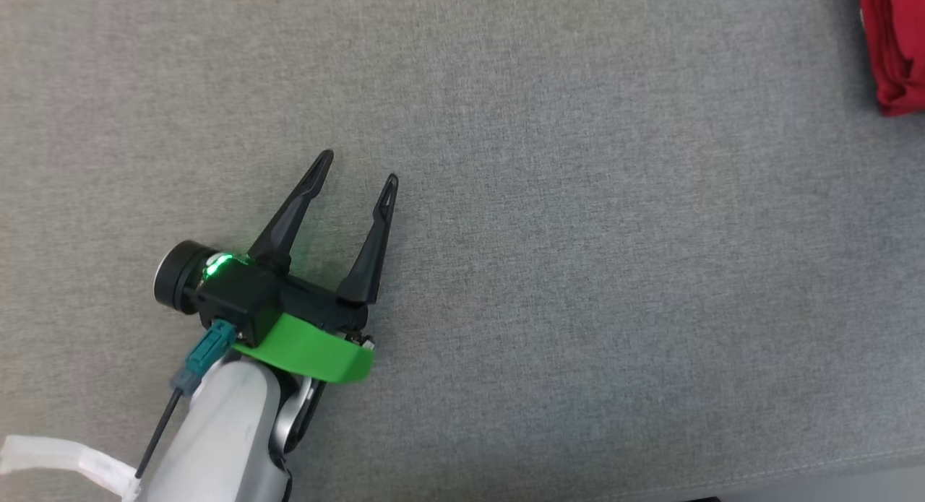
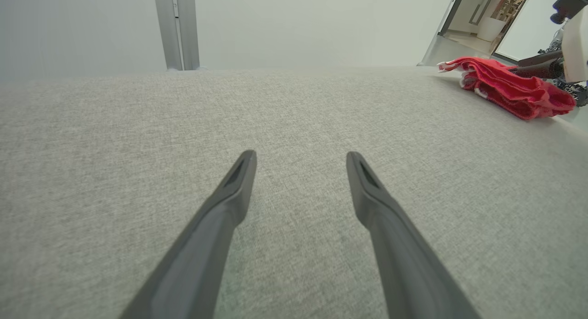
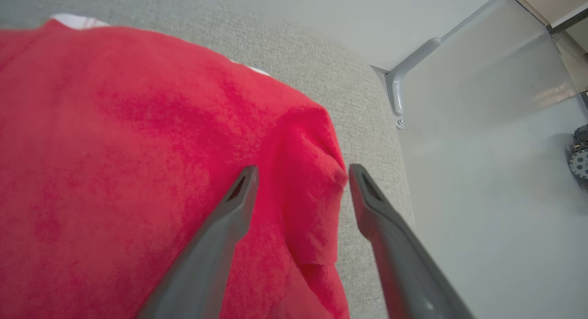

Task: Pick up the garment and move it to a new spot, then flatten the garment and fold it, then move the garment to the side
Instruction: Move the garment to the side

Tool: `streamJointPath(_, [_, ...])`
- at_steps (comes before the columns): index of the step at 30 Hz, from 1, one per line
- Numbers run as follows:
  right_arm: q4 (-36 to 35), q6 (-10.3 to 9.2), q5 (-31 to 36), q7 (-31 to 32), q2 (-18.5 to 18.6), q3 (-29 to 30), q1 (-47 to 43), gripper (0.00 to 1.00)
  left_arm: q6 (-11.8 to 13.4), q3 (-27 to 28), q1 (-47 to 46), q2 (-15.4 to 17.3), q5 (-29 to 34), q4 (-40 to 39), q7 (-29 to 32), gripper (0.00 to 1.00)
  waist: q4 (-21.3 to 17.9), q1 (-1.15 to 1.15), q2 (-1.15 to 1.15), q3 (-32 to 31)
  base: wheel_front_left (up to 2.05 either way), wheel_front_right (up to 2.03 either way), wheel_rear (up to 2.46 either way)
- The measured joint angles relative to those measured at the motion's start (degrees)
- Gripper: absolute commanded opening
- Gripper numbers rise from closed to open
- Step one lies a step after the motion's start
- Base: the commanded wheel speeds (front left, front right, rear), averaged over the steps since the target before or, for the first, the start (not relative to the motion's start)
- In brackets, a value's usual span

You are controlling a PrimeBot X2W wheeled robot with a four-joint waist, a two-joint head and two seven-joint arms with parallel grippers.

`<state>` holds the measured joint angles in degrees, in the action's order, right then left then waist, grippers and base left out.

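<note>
Grey woven fabric (image 1: 578, 271) covers the surface across the head view. At the lower left of that frame the left gripper (image 1: 358, 167) sits low over the fabric, its two dark fingers spread apart with nothing between them, pointing toward the upper right. A green collar (image 1: 318, 350) rings its wrist and a small green light (image 1: 217, 265) glows on its body. The red garment (image 1: 896, 47) lies at the upper right corner, cut by the frame edge, well apart from that gripper.

In the left wrist view the same fingers rise from the bottom edge, apart, with bare fabric between them. The garment is a folded, layered stack at the upper right, near the far edge of the surface. A grey post (image 2: 177, 30) stands at the top left.

In the right wrist view the right gripper (image 3: 303, 170) has its fingers apart over the garment, which spreads across the left and middle. A raised fold of red cloth lies between the tips, unpinched; whether they touch it I cannot tell. Pale floor (image 3: 482, 195) shows at the right
</note>
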<state>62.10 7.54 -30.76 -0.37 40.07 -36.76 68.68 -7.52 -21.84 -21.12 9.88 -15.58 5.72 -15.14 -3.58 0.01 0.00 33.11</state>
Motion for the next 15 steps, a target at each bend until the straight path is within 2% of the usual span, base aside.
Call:
streamJointPath(4, [0.45,0.00,-0.36,-6.42,-1.40,1.19,-1.05,1.00,0.00,1.86,2.60,-1.22,-0.57,0.35,0.00,1.00,0.70,0.00,0.00,-3.49,0.00,0.00,0.00])
streamJointPath(8, [-2.02,0.00,-2.47,-11.26,-3.57,1.60,-5.53,1.00,0.00,4.85,5.94,-2.08,-0.92,0.47,0.00,1.00,1.02,0.00,0.00,-8.19,0.00,0.00,0.00])
streamJointPath(15, [-14.47,0.00,-8.82,-14.37,-6.36,4.11,-16.87,1.00,0.27,10.84,11.83,-2.71,0.19,0.32,0.00,1.00,1.42,-0.01,0.00,-17.92,0.00,0.00,0.00])
